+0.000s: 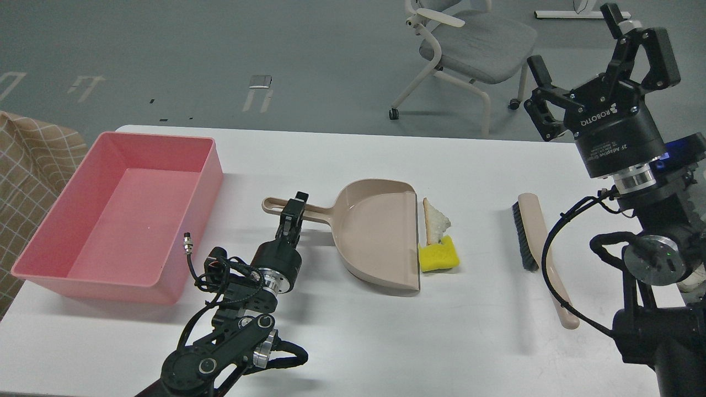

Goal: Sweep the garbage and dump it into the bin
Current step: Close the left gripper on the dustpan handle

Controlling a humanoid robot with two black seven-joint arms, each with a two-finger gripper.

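Note:
The garbage lies just off the dustpan's open right edge: a triangular white bread slice (436, 222) with brown crust, and a yellow sponge block (438, 256) touching its near end. The beige dustpan (375, 234) sits mid-table with its handle pointing left. My left gripper (293, 212) is at that handle, its fingers closed around it. The pink bin (83, 259) stands at the left, and it is empty. My right gripper (576, 44) is open and empty, raised high above the table's right end, far from the garbage.
A beige hand brush (543, 251) with black bristles lies on the white table (353, 160), right of the garbage. A grey office chair (474, 44) stands on the floor behind the table. A checked cloth (33, 165) shows at the far left.

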